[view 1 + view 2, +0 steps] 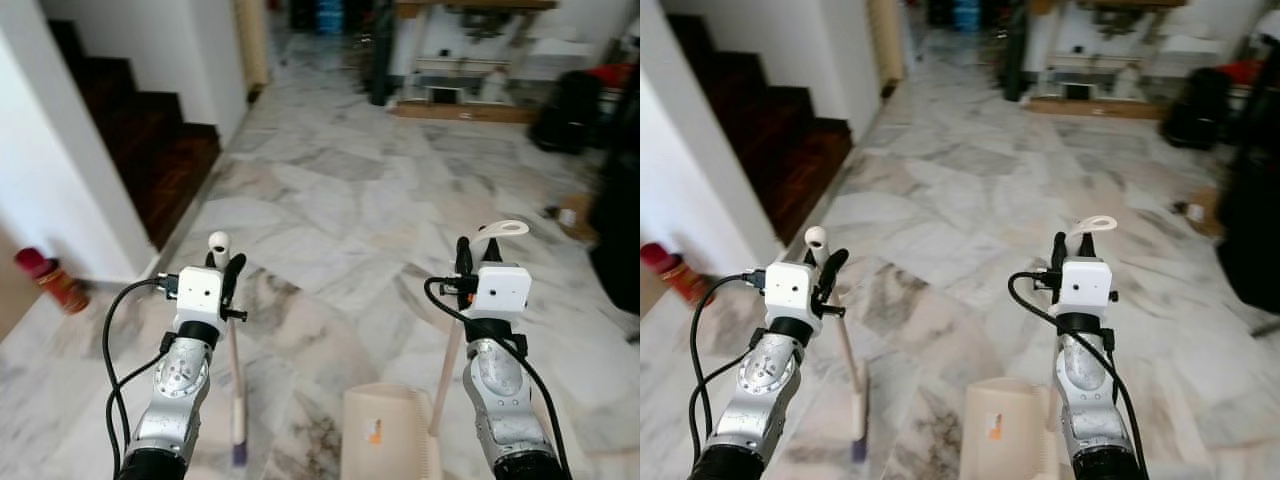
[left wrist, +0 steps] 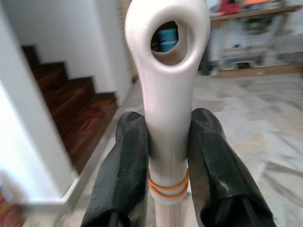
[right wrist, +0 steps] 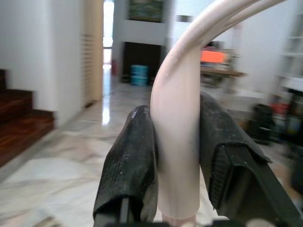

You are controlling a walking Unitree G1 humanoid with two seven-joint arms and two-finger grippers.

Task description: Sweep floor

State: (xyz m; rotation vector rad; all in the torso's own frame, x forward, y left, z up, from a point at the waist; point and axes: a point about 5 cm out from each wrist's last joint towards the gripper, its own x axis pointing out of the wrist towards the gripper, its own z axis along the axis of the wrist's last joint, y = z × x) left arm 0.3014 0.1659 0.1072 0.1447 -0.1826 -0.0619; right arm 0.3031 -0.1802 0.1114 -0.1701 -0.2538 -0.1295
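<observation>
- Here, the left gripper (image 2: 165, 156) is clamped on the cream broom handle (image 1: 236, 370) at lower left of frame, its head low at the bottom edge.
- The right gripper (image 3: 177, 156) is closed around the dustpan handle (image 1: 497, 232); the beige dustpan (image 1: 385, 430) sits at bottom centre.
- Open marble floor (image 1: 350, 200) stretches up the frame.
- Dark stairs (image 1: 150, 140) edge the upper left; a red bottle (image 1: 50, 278) stands by the left wall.
</observation>
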